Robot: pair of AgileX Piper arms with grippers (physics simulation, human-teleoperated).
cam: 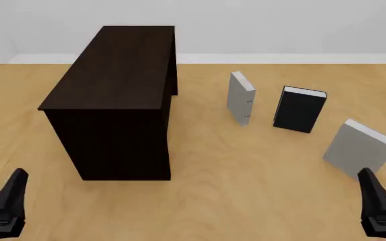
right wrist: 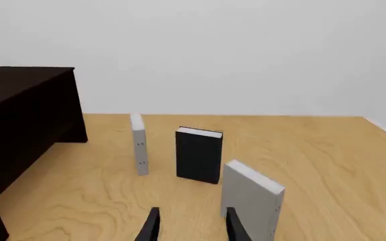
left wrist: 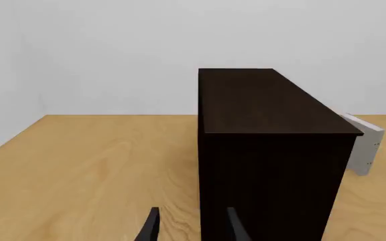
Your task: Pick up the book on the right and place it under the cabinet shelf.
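so, working across from my left: my left jaws (cam: 5, 201) hang low over the counter (cam: 247, 191) just before the near end of the cabinet (cam: 112, 95), parted and holding nothing. the cabinet is big and dark, its opening not clear from here. right of it stand three books, apart from one another: a grey book (cam: 240, 98) edge-on, then a black book (cam: 300, 109), then the book (cam: 359, 147) i want, nearest my right side and standing upright. my right jaws (cam: 381, 201) sit just short of it, open and empty.

i judge the book stiff and fairly light, a hardcover that will not flex, but its plain covers look smooth, so it may slip. standing as it is, it could also tip at a nudge. i would close across its thickness near the top, one pad on each cover, close to the middle of the white page edge.
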